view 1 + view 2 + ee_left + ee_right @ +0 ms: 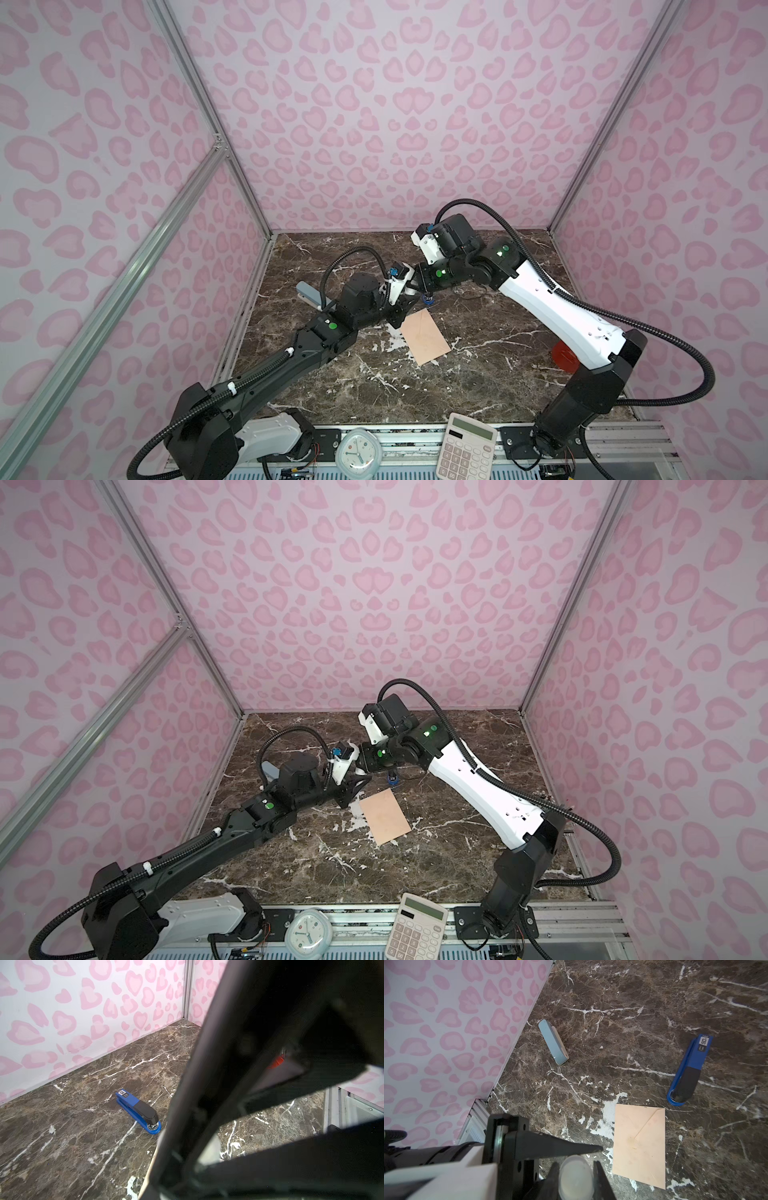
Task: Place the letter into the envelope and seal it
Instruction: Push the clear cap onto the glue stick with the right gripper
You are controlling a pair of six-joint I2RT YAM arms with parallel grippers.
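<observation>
The peach envelope [424,337] [385,816] lies flat on the marble table in both top views. In the right wrist view the envelope [639,1147] has its pointed flap folded down, with a small stain at the tip. The letter is out of view. My right gripper [575,1164] is shut on a whitish round tube [575,1178], held above the table near the envelope. My left gripper [399,316] meets it there; one of its black fingers [566,1148] lies against the tube's end. The left wrist view is partly blocked by dark parts close up.
A blue and black stapler [687,1072] [139,1111] lies just past the envelope. A pale blue-grey case [553,1042] [309,293] sits by the left wall. A red thing [563,355] shows behind the right arm. A calculator [465,446] and a clock [356,453] rest on the front rail.
</observation>
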